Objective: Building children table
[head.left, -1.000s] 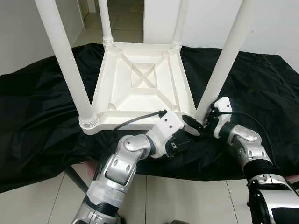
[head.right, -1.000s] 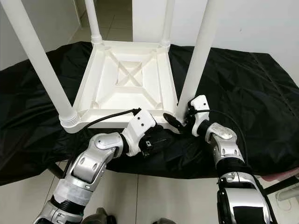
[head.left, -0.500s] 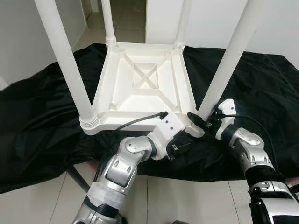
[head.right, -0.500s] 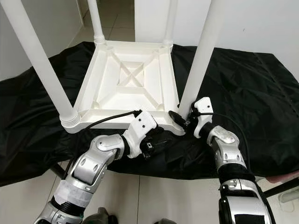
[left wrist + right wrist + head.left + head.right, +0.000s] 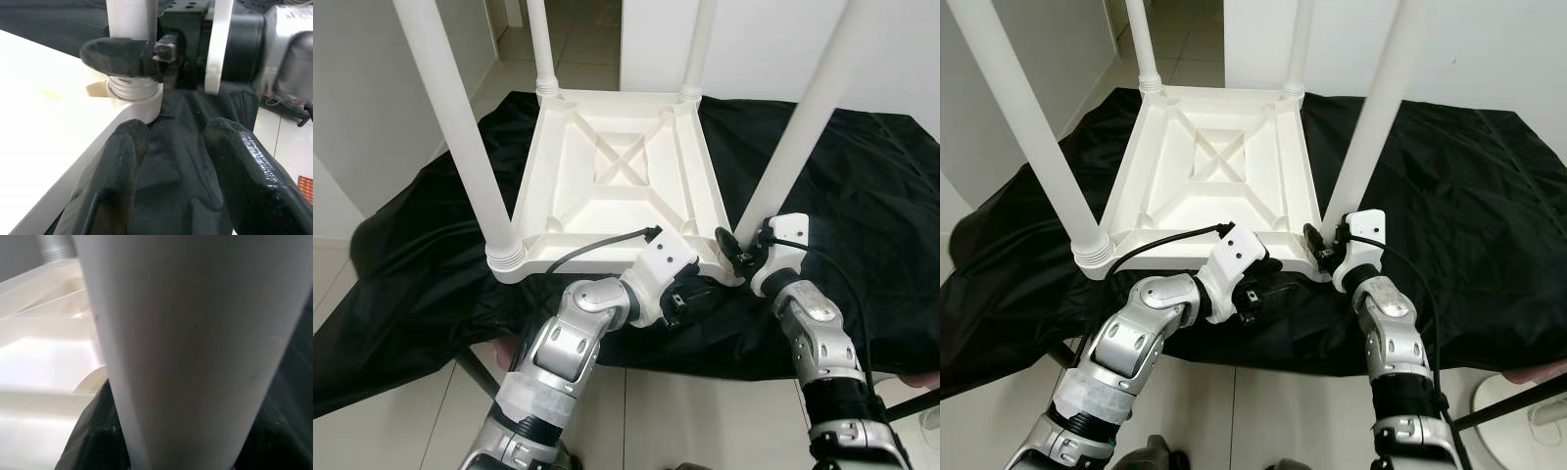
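Over the last second the right gripper (image 5: pixel 736 257) turns around the foot of the near right leg (image 5: pixel 795 147), and the camera itself drifts, so the wider shift of the scene is no move of the table; now the upturned white children's table (image 5: pixel 617 186) lies top-down on the black cloth (image 5: pixel 862 196), all four legs standing up, the near left leg (image 5: pixel 460 137) seated in its ribbed collar; the right gripper's fingers are clamped around the base of the near right leg, one black finger (image 5: pixel 120 57) wrapped across the post just above its threaded collar (image 5: pixel 133 93), with the post pressing right up against the wrist camera; the left gripper (image 5: pixel 178 161) hangs just short of that same corner, its two fingers apart with nothing but cloth between them, the tabletop's edge (image 5: pixel 54 142) touching the outer side of one fingertip (image 5: pixel 128 142); this looks like the seating or tightening of the last leg, and the build seems nearly done; the danger from here, as I read it: a twist from the right fingers could spin the whole light table on the slippery cloth, since the left fingers grip nothing to brace it; or the leg could go in crooked and bind in its socket, or the smooth post could slip through the pads.
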{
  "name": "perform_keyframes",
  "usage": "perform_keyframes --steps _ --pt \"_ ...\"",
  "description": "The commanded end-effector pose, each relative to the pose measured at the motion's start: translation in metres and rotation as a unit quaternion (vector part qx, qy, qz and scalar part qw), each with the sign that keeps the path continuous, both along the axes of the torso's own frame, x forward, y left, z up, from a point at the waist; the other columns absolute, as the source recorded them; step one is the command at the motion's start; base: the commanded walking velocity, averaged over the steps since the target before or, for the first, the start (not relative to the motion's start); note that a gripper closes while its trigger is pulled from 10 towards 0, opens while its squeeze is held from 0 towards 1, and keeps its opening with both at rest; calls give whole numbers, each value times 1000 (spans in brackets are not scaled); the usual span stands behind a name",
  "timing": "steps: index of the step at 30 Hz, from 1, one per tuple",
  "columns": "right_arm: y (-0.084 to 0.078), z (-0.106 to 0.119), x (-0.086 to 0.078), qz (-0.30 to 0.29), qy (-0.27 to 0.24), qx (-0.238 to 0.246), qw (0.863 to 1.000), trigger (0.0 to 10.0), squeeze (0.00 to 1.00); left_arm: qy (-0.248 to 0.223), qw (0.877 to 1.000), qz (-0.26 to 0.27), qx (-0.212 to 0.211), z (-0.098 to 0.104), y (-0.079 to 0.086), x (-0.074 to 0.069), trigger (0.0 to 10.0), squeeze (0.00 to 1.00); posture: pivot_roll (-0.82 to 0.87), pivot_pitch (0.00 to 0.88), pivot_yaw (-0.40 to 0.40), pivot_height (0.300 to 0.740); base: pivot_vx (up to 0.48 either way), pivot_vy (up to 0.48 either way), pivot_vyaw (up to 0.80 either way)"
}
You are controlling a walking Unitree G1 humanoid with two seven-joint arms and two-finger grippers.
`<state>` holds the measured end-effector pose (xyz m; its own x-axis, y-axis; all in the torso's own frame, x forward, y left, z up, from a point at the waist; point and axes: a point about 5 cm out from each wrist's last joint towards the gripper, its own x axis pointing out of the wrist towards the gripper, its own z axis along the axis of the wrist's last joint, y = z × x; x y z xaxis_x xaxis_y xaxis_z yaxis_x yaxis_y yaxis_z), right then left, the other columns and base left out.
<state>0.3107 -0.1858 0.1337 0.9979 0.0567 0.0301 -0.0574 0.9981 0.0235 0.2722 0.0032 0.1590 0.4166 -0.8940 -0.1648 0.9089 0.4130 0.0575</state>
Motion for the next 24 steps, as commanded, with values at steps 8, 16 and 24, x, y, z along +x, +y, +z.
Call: perform_keyframes --steps 8,16,24 --pt "26 -13 -25 -148 38 97 984 10000 0 -14 990 135 -23 2 11 17 10000 0 -55 2 -13 740 0 0 0" --pt "26 10 -26 -77 -17 92 993 10000 1000 0 989 145 -35 2 9 17 10000 0 -80 5 7 740 0 0 0" --pt "9 18 -28 -39 -33 49 997 10000 1000 -14 990 132 -38 6 11 15 10000 0 -76 21 13 740 0 0 0"
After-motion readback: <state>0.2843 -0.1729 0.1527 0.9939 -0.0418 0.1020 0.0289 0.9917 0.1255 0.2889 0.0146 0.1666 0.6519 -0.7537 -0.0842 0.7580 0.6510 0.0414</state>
